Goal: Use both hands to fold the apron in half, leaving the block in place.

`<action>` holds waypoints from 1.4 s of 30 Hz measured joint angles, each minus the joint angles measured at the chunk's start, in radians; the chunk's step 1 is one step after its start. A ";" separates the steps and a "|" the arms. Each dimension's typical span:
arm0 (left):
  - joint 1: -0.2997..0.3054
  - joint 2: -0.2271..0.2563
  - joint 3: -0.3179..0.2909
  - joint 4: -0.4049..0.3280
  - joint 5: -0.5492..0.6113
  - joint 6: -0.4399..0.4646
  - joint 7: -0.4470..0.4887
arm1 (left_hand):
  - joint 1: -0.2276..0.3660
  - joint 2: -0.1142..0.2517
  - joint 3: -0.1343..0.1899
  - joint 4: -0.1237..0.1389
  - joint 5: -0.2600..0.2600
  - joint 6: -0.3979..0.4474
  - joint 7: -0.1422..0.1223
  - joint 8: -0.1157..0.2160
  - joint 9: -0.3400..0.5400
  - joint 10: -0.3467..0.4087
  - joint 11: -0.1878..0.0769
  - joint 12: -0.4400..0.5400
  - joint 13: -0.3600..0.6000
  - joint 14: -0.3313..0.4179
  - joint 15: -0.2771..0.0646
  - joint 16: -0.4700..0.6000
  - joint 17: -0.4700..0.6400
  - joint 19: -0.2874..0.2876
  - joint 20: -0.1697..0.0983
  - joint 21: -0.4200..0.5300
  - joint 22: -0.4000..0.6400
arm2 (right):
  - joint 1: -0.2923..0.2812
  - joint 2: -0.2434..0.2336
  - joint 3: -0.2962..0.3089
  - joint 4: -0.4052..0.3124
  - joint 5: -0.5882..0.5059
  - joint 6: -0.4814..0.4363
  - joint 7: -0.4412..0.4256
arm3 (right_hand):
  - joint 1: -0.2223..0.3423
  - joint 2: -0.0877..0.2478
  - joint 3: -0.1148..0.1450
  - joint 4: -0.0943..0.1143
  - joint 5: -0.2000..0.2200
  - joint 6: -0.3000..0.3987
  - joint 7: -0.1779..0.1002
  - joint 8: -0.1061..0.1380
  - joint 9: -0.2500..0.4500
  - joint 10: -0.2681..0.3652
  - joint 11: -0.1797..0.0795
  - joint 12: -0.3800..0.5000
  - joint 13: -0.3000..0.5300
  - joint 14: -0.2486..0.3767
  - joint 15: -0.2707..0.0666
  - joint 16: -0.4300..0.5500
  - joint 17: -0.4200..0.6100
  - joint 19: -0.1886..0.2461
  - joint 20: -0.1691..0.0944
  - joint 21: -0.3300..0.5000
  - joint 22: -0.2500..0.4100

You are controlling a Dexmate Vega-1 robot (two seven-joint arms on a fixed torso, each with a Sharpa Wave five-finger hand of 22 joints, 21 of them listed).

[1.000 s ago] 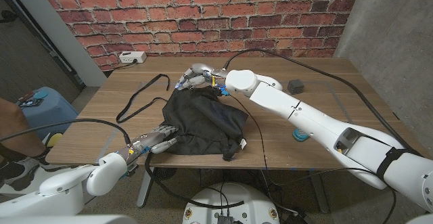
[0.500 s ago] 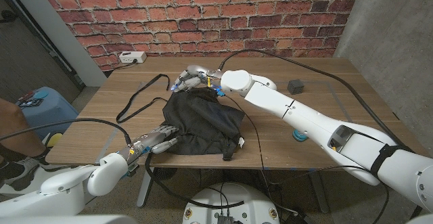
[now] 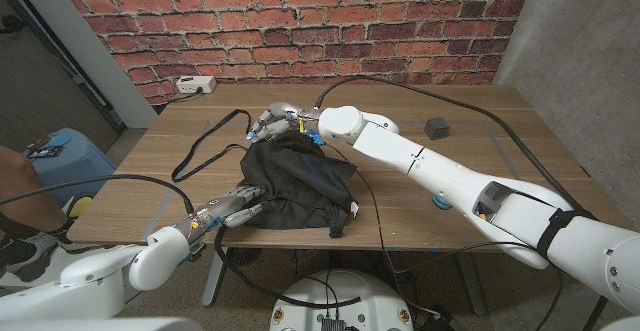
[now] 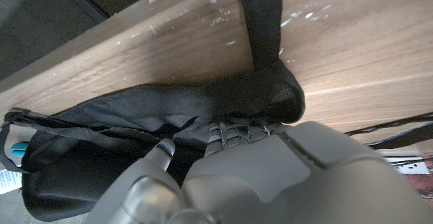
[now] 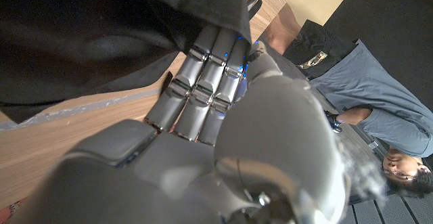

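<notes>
The black apron (image 3: 303,184) lies bunched in the middle of the wooden table (image 3: 480,161). Its long strap (image 3: 205,146) trails off to the left. My right hand (image 3: 274,121) grips the apron's far edge and holds it a little above the table; in the right wrist view its fingers (image 5: 203,82) curl into the black cloth (image 5: 88,41). At the near left corner my left hand (image 3: 236,208) rests open on the cloth. In the left wrist view the fingers (image 4: 233,132) tuck under a fold of the apron (image 4: 169,105). A small dark block (image 3: 436,127) stands far right, apart from the apron.
A small teal object (image 3: 441,199) sits near the table's right front, under my right arm. A white power strip (image 3: 196,84) lies at the far left corner. A blue stool (image 3: 62,159) stands left of the table. A person in a grey shirt (image 5: 369,92) sits nearby.
My right hand has moved left along the far side with the apron's edge, and the cloth has shifted with it. My left hand has stayed put.
</notes>
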 measured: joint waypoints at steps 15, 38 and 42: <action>0.017 0.037 -0.004 -0.015 -0.042 0.008 0.030 | 0.000 0.000 0.007 -0.001 0.000 0.002 0.002 0.000 0.001 0.000 0.000 0.000 0.001 0.000 0.000 0.003 0.000 0.002 -0.002 0.001 0.000 | 0.013 0.030 -0.013 0.049 0.000 0.013 0.008 | 0.000 0.000 -0.009 -0.001 0.000 0.000 0.000 -0.007 0.000 0.000 0.000 -0.008 -0.004 0.006 -0.003 -0.014 0.000 0.000 0.000 0.007 0.000; 0.023 0.071 -0.005 -0.042 -0.084 0.044 0.062 | 0.000 0.000 0.007 -0.001 0.000 0.002 0.002 0.000 0.002 0.000 0.000 0.000 0.001 0.004 -0.004 0.003 0.001 0.002 -0.002 0.006 0.000 | 0.024 0.065 -0.029 0.099 -0.002 0.043 0.019 | -0.001 0.000 -0.014 0.003 0.000 -0.008 0.000 -0.012 -0.002 0.011 0.000 -0.023 -0.023 0.007 -0.009 -0.028 -0.008 -0.011 0.004 0.019 0.000; 0.016 0.072 0.002 -0.045 -0.086 0.048 0.064 | 0.000 0.000 0.007 -0.001 0.000 0.002 0.002 0.000 0.002 0.000 0.000 0.000 0.001 0.004 -0.004 0.003 0.001 0.003 0.000 0.006 0.001 | 0.028 0.074 -0.032 0.108 -0.004 0.050 0.021 | -0.001 0.000 -0.014 0.003 0.000 -0.009 -0.002 -0.012 -0.002 0.011 0.000 -0.030 -0.023 0.007 -0.008 -0.028 -0.007 -0.011 0.004 0.019 0.000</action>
